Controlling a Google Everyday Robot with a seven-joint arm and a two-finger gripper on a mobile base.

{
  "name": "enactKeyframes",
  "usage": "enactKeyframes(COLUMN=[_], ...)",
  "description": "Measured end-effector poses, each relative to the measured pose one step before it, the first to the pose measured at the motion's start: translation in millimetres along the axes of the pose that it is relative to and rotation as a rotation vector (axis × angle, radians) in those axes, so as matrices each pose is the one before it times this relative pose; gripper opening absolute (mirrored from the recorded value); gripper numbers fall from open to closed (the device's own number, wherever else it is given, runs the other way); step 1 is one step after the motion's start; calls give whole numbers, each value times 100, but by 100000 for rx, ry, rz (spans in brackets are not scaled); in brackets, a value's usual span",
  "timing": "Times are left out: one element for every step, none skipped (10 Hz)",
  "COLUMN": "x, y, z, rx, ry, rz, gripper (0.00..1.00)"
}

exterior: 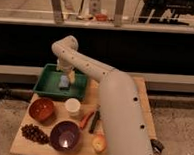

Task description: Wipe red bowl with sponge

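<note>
The red bowl sits on the left side of the wooden table. A pale blue sponge lies in the green tray at the table's back left. My white arm reaches from the lower right over the table to the tray. My gripper hangs right above the sponge, its tips well above the sponge.
A white cup stands next to the red bowl. A purple bowl, a bunch of dark grapes, an orange fruit, a carrot and a dark tool lie on the front half. A dark counter wall runs behind.
</note>
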Motion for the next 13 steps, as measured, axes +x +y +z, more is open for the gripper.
enactKeyframes(x=[386,267,422,198,116,170,403,339,126,33,181,246,213], y=[64,102,-77,-143,30,56,-16,72,-102,-130,-39,49,21], z=[691,714,768,668,629,579,379,361,361,396,511,416,181], rx=[-266,-100,-55,-249,-242,-115,196,-211,37,-58,-181,-113,40], ry=[-440,-1024,-763,-1168,-673,-416,-424,-333,-600,-459,-340,-120,-32], rz=[398,640,574,575,374,383,502,301,88,-51,-37,33,81], gripper=[80,80,80,80,80,80,80,80,80,80,80,80,80])
